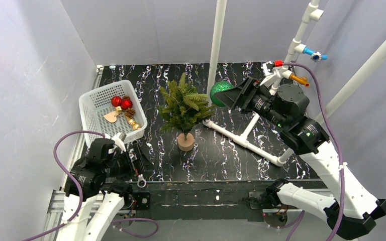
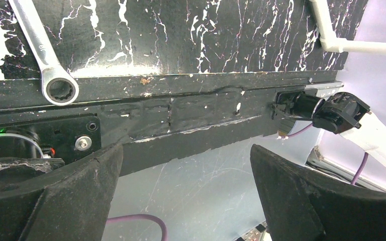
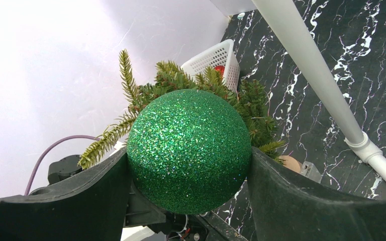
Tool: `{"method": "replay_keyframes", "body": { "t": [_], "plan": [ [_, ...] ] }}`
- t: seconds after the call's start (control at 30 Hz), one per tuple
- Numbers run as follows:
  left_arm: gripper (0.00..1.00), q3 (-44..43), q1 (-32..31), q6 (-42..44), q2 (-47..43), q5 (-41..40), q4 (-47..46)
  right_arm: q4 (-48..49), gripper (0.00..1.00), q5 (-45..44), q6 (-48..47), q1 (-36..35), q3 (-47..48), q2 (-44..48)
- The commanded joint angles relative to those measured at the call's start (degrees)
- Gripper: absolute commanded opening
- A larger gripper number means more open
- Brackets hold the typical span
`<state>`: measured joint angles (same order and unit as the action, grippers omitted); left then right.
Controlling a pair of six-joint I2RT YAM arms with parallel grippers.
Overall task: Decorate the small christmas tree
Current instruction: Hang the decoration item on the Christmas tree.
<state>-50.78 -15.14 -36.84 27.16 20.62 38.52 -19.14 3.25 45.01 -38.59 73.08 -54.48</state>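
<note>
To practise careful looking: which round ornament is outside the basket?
The green glitter ball, gripped in the right claw beside the tree; the two red balls lie in the white basket.

- small christmas tree [image 1: 185, 108] stands upright mid-table [image 1: 221, 160]
- basket [image 1: 91, 98] is just left of the tree, not touching it; ornaments [image 1: 122, 108] lie inside, in its right half
- ball [image 1: 220, 92] is right of the tree's upper branches, close in, contact unclear; it sits between the right gripper [image 1: 231, 95] fingers
- upright pipe [image 1: 217, 45] is behind the tree and ball
- pipe frame [image 1: 244, 139] lies on the table, right of the tree's base
- wrench [image 1: 140, 176] lies at the near table edge, left of the tree, with the left gripper [image 2: 186, 165] just beside it
</note>
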Motion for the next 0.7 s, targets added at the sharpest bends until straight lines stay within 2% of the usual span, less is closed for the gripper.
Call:
{"method": "replay_keyframes", "body": {
  "t": [0.0,0.67],
  "plan": [
    [1.00,-0.89,-0.11,0.09,0.59,1.70,3.50,3.97,0.40,1.89,0.55,0.18,2.37,-0.05],
    [0.99,-0.49,-0.11,0.27,0.26,1.42,3.79,5.60,0.39,3.35,2.05,0.18,-1.12,-1.13]
  ]
}}
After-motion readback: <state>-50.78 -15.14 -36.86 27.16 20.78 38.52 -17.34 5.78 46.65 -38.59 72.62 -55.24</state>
